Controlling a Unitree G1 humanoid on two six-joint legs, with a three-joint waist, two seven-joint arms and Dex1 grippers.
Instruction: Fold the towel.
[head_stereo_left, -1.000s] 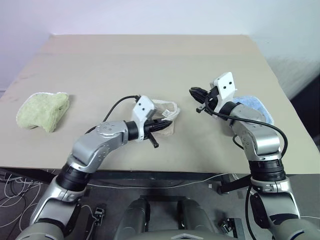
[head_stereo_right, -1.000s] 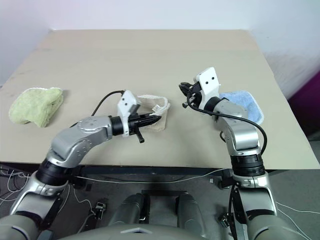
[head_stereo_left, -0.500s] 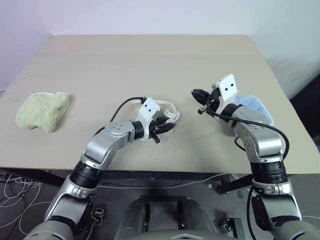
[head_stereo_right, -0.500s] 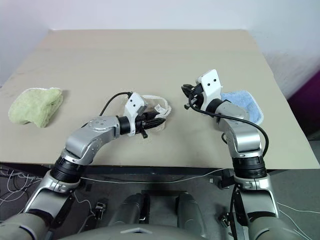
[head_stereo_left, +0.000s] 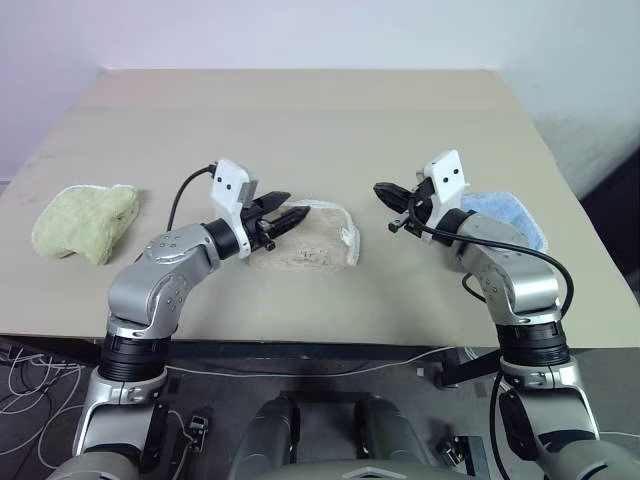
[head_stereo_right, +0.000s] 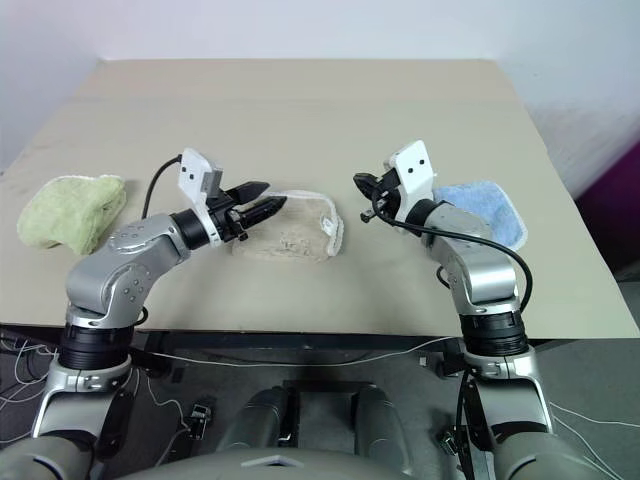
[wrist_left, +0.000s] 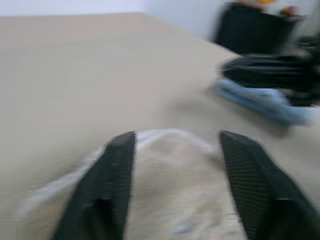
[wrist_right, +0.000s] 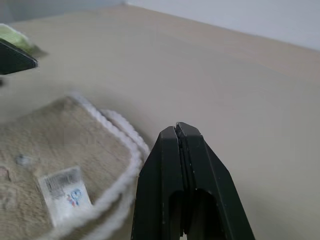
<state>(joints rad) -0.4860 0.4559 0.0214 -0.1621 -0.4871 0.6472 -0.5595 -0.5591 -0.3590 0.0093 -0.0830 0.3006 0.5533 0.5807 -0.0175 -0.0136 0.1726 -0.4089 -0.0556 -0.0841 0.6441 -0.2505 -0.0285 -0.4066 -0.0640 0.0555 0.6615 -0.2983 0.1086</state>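
Pulled back off the beige terry towel with white corded edging, the left gripper now hovers over its left end, fingers parted and empty. Released, the towel lies folded on the tan wooden table, between both grippers. To its right, the right gripper is pinched shut, empty. Its wrist view reveals the towel's white tag.

The left gripper now hangs open at the left end of the beige terry towel with white corded edging, which lies spread wider, no longer pinched.
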